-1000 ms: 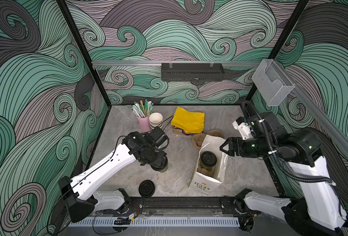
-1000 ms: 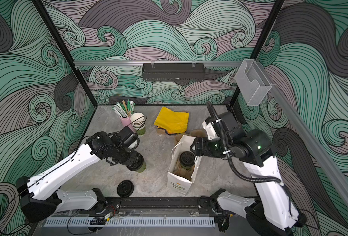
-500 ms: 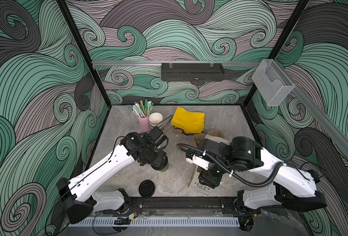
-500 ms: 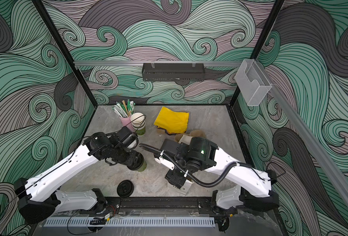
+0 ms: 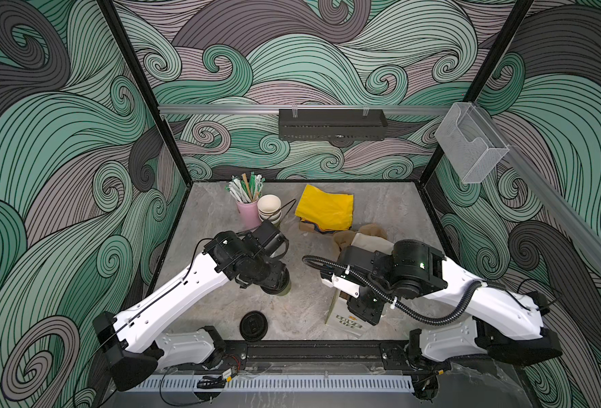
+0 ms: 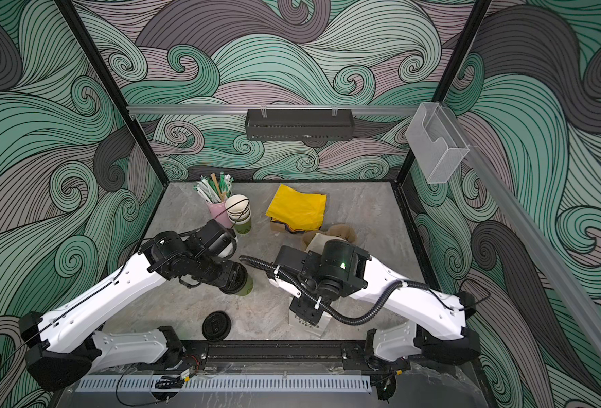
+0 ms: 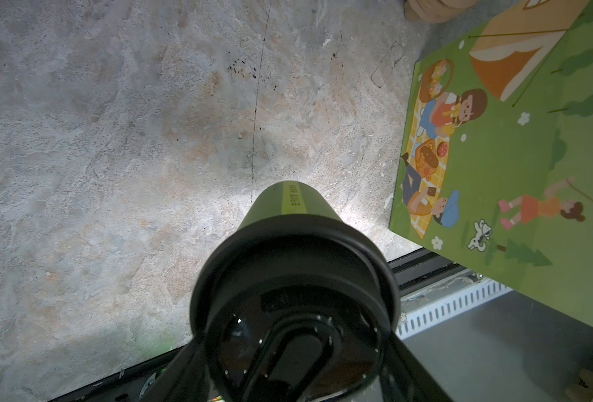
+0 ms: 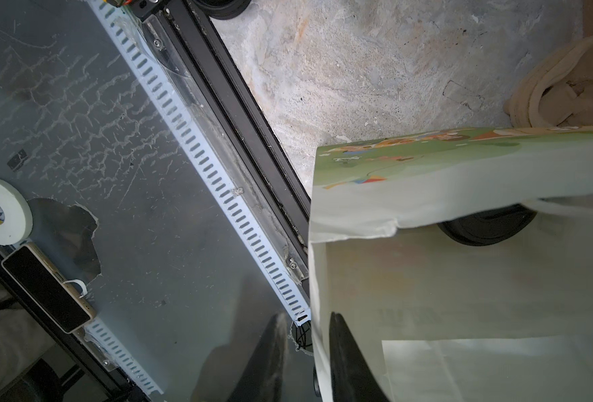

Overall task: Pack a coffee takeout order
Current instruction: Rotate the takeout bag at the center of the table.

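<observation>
My left gripper point(image 5: 274, 282) is shut on an olive-green cup point(image 5: 286, 289) capped with a black lid point(image 7: 295, 278); it is held above the table left of the paper bag point(image 5: 344, 320). Dark fingers point(image 7: 183, 365) press the lid's sides. My right gripper point(image 8: 307, 316) hangs over the bag's near end, jaws narrow but open, one finger inside the bag wall point(image 8: 322, 278) and one outside. A lidded cup point(image 8: 486, 226) sits inside the bag. A loose black lid point(image 5: 253, 325) lies near the front edge. Stacked cups point(image 5: 269, 208) and yellow napkins point(image 5: 325, 208) are at the back.
A pink cup of straws point(image 5: 248, 212) stands beside the stacked cups. Brown paper pieces point(image 5: 359, 235) lie behind the bag. The black front rail point(image 5: 309, 349) runs close under the bag. A black basket point(image 5: 332, 124) and a clear holder point(image 5: 468, 145) hang on the walls.
My right arm swung from the bag's right side to over its near end, and its jaws narrowed around the bag wall. The left arm with its cup barely moved.
</observation>
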### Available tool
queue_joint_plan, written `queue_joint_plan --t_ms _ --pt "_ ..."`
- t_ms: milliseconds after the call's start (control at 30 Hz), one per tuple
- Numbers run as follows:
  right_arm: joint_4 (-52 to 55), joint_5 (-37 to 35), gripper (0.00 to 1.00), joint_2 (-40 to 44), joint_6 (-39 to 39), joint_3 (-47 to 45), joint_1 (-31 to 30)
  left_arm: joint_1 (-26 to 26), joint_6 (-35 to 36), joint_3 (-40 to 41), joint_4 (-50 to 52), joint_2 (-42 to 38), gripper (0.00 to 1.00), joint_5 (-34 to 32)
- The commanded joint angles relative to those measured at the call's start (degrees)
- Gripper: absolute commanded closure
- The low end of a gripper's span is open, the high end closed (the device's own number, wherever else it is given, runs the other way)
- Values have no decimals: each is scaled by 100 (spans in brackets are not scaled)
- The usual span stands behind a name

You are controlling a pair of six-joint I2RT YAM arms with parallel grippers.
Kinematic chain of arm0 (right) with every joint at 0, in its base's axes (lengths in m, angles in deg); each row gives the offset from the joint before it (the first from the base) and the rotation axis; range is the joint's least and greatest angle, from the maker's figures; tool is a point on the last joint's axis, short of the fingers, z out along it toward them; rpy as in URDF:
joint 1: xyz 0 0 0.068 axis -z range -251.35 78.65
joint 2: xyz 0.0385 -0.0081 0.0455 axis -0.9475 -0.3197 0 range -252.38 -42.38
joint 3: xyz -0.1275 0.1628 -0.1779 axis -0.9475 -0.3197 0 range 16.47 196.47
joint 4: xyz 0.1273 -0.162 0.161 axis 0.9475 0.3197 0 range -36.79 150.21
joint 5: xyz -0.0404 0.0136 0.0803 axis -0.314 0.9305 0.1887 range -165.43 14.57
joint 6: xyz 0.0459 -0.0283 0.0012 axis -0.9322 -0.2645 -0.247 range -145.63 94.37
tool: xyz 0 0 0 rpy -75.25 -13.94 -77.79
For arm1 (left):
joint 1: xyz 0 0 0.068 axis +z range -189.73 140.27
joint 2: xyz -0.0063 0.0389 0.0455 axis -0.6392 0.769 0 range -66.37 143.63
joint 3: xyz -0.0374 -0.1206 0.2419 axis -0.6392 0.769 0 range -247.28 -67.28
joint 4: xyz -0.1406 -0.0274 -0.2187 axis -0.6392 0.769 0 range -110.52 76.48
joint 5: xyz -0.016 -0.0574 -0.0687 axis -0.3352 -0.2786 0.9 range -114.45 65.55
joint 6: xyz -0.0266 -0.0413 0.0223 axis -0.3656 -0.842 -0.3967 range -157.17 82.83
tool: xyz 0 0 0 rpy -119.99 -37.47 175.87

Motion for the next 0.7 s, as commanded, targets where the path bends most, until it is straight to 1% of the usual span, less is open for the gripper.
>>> queue_joint_plan --t_ms 0,100,200,300,533,667 --pt "511 -25 81 -79 91 -48 -19 -17 -59 31 59 -111 45 -122" --pt "478 -3 92 -140 92 -87 -13 -17 -82 41 81 -155 45 -153" --pt "389 4 99 -201 41 4 -11 -17 -112 58 93 -212 45 -185" --pt "244 -116 100 -289 -143 185 28 -17 -132 63 116 -263 45 -219" --pt "-242 -490 100 -610 -967 468 285 -17 -168 85 205 -347 45 -263" --pt "-403 -693 100 -913 -1274 743 403 -17 -195 102 285 -391 45 -310"
